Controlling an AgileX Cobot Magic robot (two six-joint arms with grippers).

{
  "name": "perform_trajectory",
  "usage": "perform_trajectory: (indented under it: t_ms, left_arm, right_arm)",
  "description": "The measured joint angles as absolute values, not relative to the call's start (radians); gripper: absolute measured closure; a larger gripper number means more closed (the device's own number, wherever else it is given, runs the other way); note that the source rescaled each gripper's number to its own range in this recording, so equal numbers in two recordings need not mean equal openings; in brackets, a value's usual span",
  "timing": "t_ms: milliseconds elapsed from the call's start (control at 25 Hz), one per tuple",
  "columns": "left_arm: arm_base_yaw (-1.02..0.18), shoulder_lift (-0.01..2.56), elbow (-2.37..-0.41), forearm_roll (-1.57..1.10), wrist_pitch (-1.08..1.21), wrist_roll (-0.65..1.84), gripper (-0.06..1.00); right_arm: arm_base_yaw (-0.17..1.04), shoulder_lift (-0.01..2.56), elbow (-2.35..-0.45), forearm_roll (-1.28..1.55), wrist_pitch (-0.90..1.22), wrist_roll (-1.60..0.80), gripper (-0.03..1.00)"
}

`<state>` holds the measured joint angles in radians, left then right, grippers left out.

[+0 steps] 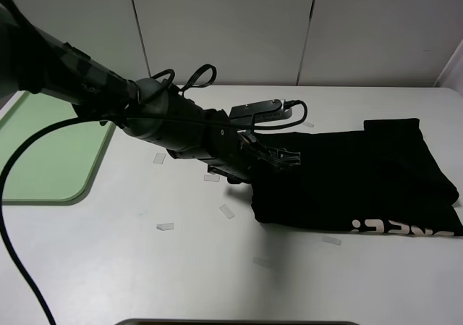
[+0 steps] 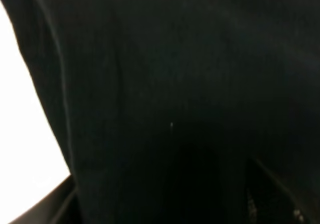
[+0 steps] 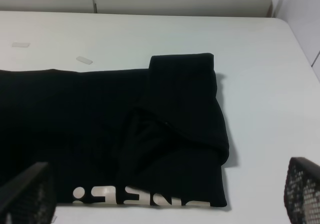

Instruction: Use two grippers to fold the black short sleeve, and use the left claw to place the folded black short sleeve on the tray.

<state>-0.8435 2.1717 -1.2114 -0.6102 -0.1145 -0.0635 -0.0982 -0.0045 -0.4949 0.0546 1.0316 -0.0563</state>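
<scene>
Black short sleeve (image 1: 362, 180) on the right part of the white tabletop (image 1: 145, 274), well apart from the tray. Already doubled into a rough oblong, pale lettering (image 1: 405, 228) along the near edge, one sleeve flap (image 3: 182, 74) turned in over the body at the far right corner. Looks partway through folding, not yet compact enough to lift in one piece. At its left edge, left claw (image 1: 283, 157), reaching across from the left side and held above the tabletop, probably to take that edge for a further fold. Wrist view swallowed by black fabric, dark fingers lost against it, so cannot tell whether pinching the cloth or merely parted over it. Right claw (image 3: 162, 189) out of the high view, held high and well back from the lettered edge, fingers spread wide with nothing between, likely kept off so as not to pin the shirt. Farther out, small scraps of clear tape (image 1: 165, 226) scattered over the tabletop. Pale green tray (image 1: 43, 158) flat at the far left, on the left arm's side, presumably the reason for leaving the placing to that claw.
</scene>
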Motion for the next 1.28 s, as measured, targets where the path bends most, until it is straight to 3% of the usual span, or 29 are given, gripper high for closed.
perform_trajectory:
  t_ms: [360, 440, 680, 960, 1280]
  left_arm:
    - [-0.843, 2.193, -1.210, -0.589, -0.139, -0.064, 0.39]
    - [-0.843, 2.195, -1.210, -0.582, -0.139, -0.064, 0.48]
    - [-0.843, 2.195, -1.210, -0.577, -0.139, -0.064, 0.93]
    - [-0.834, 2.194, -1.210, -0.576, -0.121, -0.045, 0.94]
    - [-0.743, 2.153, -1.205, -0.576, 0.058, 0.047, 0.94]
  right_arm:
    - [-0.098, -0.004, -0.495, 0.055, 1.032, -0.056, -0.03]
    - [-0.098, -0.004, -0.495, 0.055, 1.032, -0.056, -0.03]
    - [-0.098, -0.004, -0.495, 0.055, 1.032, -0.056, -0.03]
    - [-0.098, -0.004, -0.495, 0.055, 1.032, -0.056, -0.03]
    - [-0.098, -0.004, -0.495, 0.055, 1.032, -0.056, -0.03]
